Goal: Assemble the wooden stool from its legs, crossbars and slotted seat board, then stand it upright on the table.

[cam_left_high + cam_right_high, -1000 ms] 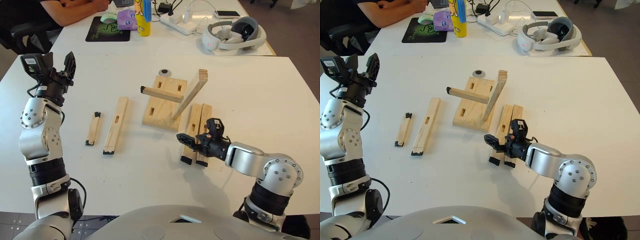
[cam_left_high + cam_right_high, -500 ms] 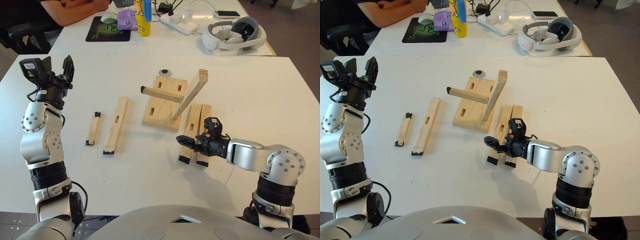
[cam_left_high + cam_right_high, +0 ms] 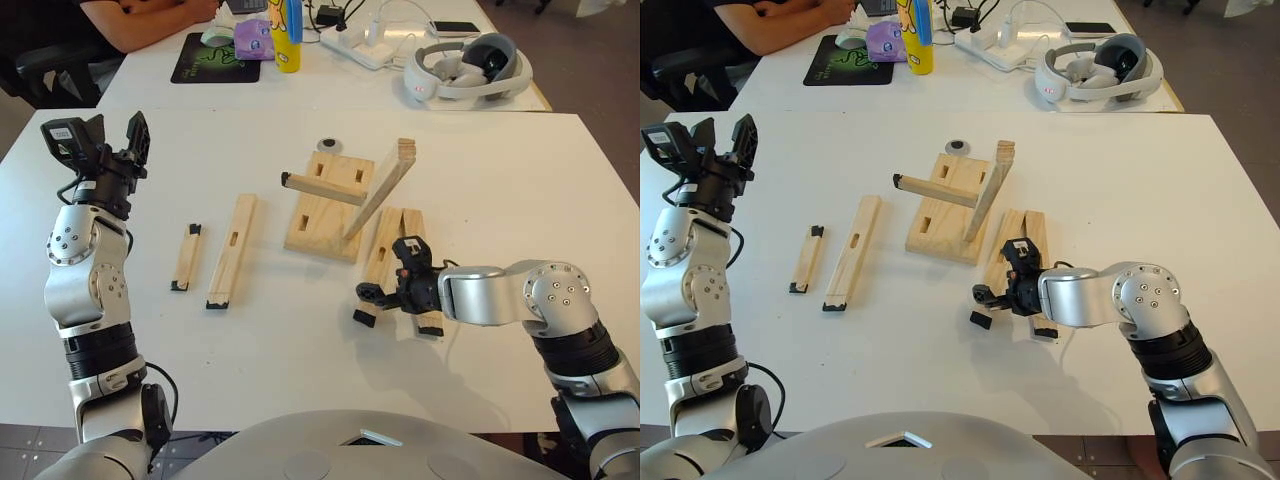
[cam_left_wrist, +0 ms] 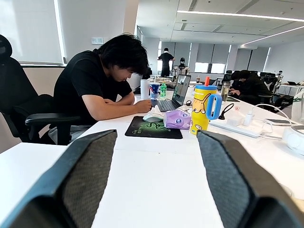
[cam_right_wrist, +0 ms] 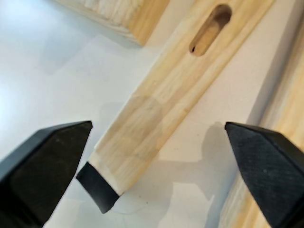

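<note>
Wooden seat board point(image 3: 322, 215) is lying on the surface point(image 3: 500, 200), one leg point(image 3: 385, 185) and crossbar point(image 3: 322, 188) fitted, four pieces point(image 3: 232, 250) lying loose. Released right end effector point(image 5: 157, 126) is straddling a near-right leg point(image 3: 385, 245); released left end effector point(image 3: 105, 145) is hovering far-left.

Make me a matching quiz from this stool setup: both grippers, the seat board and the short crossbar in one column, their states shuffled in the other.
1. left gripper
2. right gripper
3. seat board
4. short crossbar

A. lies flat, leftmost wooden piece
B. open, over the black-capped end of a lying leg
C. open, raised at the left side of the table
D. lies flat, a leaning leg standing on it

Pairs: 1-C, 2-B, 3-D, 4-A
</note>
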Tool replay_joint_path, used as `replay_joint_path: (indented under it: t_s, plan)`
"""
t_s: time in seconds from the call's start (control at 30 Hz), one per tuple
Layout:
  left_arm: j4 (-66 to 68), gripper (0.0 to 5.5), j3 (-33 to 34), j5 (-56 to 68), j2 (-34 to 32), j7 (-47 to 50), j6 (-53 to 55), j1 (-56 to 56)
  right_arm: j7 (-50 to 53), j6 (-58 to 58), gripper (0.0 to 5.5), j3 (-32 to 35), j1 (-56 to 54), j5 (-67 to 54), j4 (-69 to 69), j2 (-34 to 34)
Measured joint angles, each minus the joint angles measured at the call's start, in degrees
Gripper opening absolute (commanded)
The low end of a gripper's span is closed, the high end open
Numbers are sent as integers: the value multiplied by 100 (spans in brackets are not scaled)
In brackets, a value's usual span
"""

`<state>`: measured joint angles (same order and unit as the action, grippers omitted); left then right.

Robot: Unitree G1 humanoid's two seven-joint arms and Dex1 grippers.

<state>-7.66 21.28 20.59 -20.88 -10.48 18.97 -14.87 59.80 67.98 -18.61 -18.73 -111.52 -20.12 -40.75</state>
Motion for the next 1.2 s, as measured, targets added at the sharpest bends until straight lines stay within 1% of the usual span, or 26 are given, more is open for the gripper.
replay_joint_path:
  t_s: [0.1, 0.17, 0.27, 0.4, 0.47, 0.67, 0.8, 0.93, 1.2]
  plan:
    - [66, 312, -48, -6, 1, -16, -20, -50, 37, -3, 519, -460, -328, -23, -23, -260]
    - [88, 312, -67, -8, 0, -33, -33, -69, 61, 2, 519, -623, -452, -10, -49, -344]
    - [177, 312, -101, -8, 0, -66, -47, -119, 73, -198, 473, -891, -503, -36, -78, -451]
    - [229, 312, -132, -8, -3, -101, -48, -161, -34, -645, 410, -916, -261, -85, -85, -349]
    - [229, 312, -133, -7, -6, -108, -49, -179, -26, -699, 370, -955, -256, -96, -85, -356]
    - [265, 312, -132, -7, -22, -133, -48, -202, 150, -725, 274, -1182, -345, -137, -136, -526]
    - [304, 312, -133, -7, -55, -162, -48, -282, 336, -806, 245, -1276, -382, -135, -139, -603]
    - [382, 312, -160, -10, -83, -217, -48, -307, 402, -991, 224, -1283, -349, -135, -139, -499]
    - [591, 312, -211, -45, -176, -352, -49, -539, 832, -1285, 214, -1175, -348, -140, -131, -319]
